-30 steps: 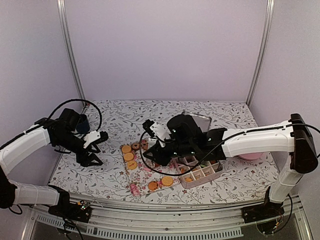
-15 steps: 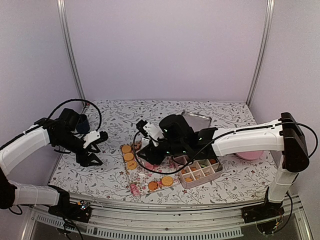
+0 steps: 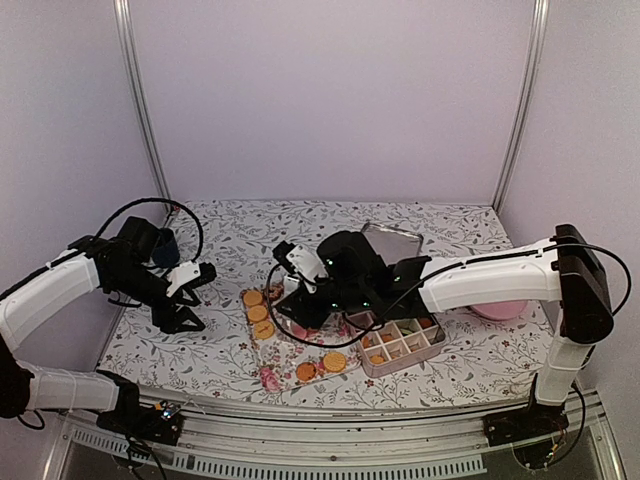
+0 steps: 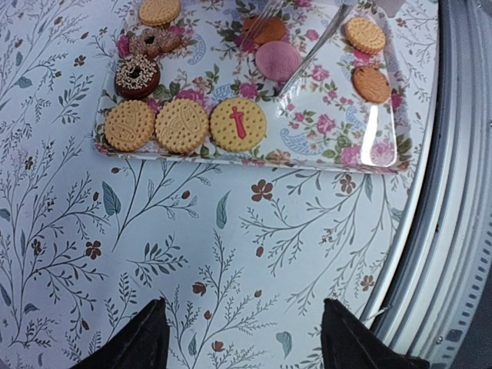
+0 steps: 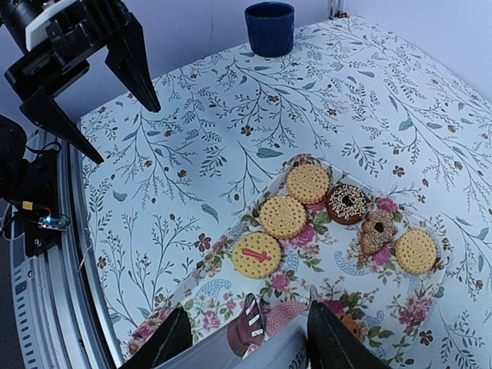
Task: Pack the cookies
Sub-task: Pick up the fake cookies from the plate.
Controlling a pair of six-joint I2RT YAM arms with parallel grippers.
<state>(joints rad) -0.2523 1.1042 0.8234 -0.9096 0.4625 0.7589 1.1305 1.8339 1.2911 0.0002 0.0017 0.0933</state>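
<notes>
Right wrist view: right end effector [image 5: 246,330] spread apart, gripping metal tongs, low over cookies [image 5: 283,217] lying on floral tray [image 5: 330,265]. Left end effector [image 4: 242,323] wide open, empty, above counter [image 4: 115,254] beside tray.

The whole table [image 3: 240,225] is seen from high above and behind the arm bases, facing the back wall. The floral tray [image 4: 323,115] is looked down on closely from the left wrist. From the right wrist the same tray is seen at a slant, with the left gripper [image 5: 125,132] and blue cup [image 5: 269,28] beyond.
</notes>
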